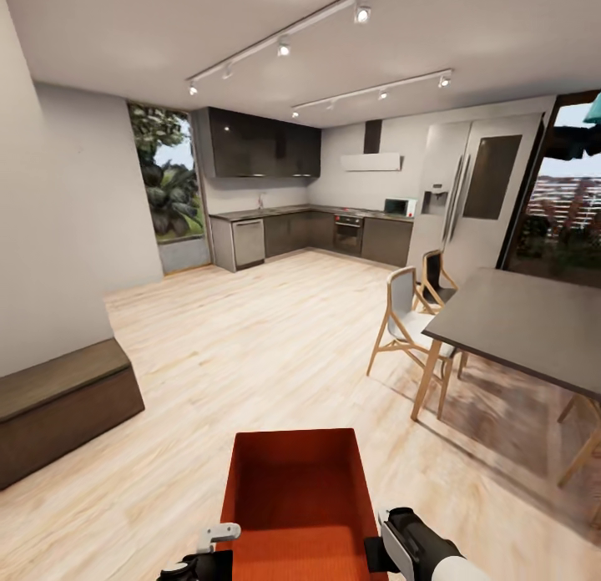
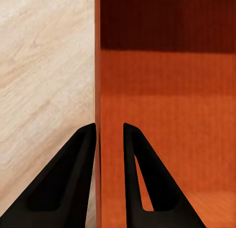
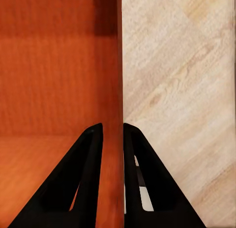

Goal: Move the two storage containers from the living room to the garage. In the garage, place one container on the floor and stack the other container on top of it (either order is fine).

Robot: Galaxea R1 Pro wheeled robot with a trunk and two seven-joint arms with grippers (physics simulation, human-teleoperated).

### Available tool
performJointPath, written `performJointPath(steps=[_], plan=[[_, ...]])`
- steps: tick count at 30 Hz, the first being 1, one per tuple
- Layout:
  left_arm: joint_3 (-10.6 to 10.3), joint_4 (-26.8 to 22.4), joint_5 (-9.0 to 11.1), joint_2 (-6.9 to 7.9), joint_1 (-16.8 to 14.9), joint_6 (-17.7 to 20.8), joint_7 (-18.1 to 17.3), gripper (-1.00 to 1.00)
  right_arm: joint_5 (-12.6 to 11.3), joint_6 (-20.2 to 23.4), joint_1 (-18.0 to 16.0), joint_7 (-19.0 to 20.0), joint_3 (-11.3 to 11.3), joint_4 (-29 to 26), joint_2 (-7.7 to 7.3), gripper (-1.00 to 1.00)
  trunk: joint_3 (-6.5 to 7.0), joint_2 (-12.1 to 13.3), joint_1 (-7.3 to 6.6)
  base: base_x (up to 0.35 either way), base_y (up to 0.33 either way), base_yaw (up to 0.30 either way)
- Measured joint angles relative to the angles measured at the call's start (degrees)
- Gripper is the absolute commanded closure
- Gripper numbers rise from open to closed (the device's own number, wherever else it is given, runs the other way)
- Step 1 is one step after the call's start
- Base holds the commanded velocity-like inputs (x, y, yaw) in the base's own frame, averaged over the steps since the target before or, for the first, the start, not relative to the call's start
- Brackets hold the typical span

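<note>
**Mia:** Orange-red is the storage container (image 1: 294, 497), and it is up in the air, low in front of the robot. It has no top.

**Ben:** Who holds it?

**Mia:** Both tools do. The left tool (image 2: 109, 139) is clamped on one side wall, one black finger (image 2: 66, 184) outside and one inside. The right tool (image 3: 113, 139) is clamped on the other side wall the same way.

**Ben:** What is under it?

**Mia:** A light wood-plank floor (image 1: 250, 330). It goes all the way to a kitchen with dark cabinets (image 1: 259, 147) at the far wall.

**Ben:** And at the sides?

**Mia:** On the right stands a dark dining table (image 1: 526, 322) with wooden chairs (image 1: 405, 314) at its near-left corner. A big fridge (image 1: 476, 189) is behind them. On the left, a low brown bench (image 1: 58, 401) sits against the grey wall.
</note>
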Motion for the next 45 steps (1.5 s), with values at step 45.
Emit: performJointPath(steps=[45], plan=[[-0.1, 0.0, 0.0, 0.01, 0.0, 0.0, 0.0, 1.00, 0.1, 0.0, 0.0, 0.0, -0.1, 0.0, 0.02, 1.00, 0.35, 0.0, 0.00, 0.000, 0.000, -0.285]])
